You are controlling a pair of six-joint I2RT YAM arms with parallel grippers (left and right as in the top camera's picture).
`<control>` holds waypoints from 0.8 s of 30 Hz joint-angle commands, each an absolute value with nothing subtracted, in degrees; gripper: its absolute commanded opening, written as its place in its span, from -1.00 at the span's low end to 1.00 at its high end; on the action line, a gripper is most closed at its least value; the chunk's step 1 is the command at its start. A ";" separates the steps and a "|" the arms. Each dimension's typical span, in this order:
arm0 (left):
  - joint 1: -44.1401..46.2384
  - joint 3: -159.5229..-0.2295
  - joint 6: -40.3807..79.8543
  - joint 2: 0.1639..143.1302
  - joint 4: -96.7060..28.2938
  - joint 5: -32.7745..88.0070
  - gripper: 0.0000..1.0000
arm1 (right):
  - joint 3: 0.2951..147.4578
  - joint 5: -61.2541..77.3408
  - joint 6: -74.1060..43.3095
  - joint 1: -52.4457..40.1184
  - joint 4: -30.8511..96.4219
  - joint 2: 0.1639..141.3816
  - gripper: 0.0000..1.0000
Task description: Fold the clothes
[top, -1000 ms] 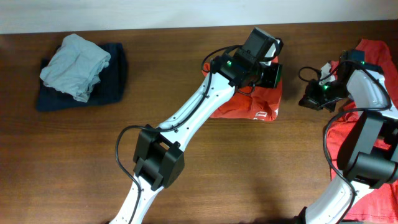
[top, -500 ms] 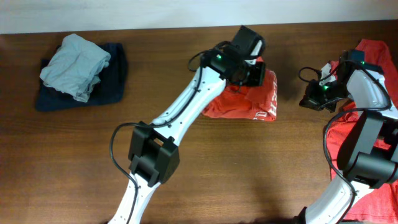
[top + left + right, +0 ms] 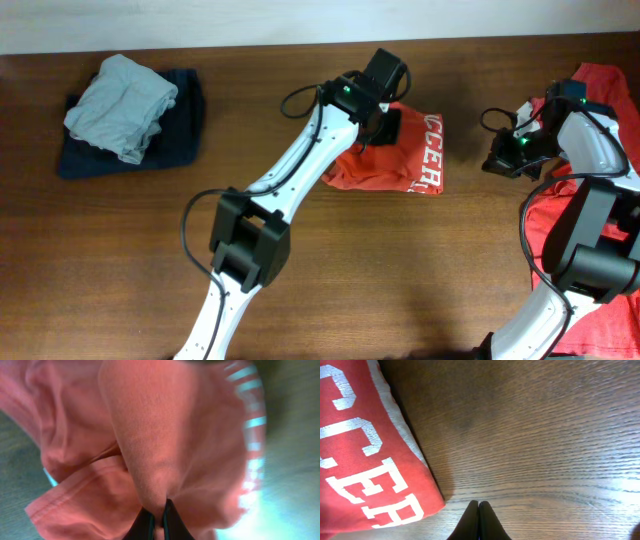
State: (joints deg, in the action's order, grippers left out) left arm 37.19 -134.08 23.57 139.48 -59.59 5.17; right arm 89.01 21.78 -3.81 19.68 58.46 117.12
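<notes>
Orange-red T-shirt [image 3: 420,165] lies part-folded mid-worktop, a bit toward the R side, with white letters showing along its R edge. L hand [image 3: 156,519] is pinched narrow on a ridge of its cloth. R hand [image 3: 479,510] is closed tight w/ nothing in it, over bare wood just beside the lettered edge. Step looks like drawing a fold across. Best to carry the cloth low & flat, square w/ the hem, and release only once edges line up. The pinch is thin & could slip, so no jerks. Worktop [image 3: 120,250] is dark grained wood w/ some glare, and a pale wall [image 3: 200,25] runs behind. A red heap [image 3: 600,85] waits at the R edge; grey garment [image 3: 122,105] sits on navy garment [image 3: 185,135] far L.
</notes>
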 commanded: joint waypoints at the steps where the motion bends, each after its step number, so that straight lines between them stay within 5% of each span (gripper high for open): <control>1: 36.64 -133.95 22.17 142.47 -60.66 -0.84 -0.99 | 88.66 19.14 -3.20 19.53 58.94 115.55 -0.92; 20: 34.72 -135.44 15.38 142.47 -63.75 -7.79 -0.99 | 88.66 19.14 -3.14 19.46 59.24 115.55 -0.92; 24: 34.72 -137.32 13.72 142.47 -65.14 -8.93 -0.99 | 88.66 31.42 6.07 18.70 59.88 115.55 -0.92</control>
State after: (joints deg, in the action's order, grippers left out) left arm 34.94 -134.61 16.21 143.02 -64.31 -5.91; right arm 89.01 21.65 -1.56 19.57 59.42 117.12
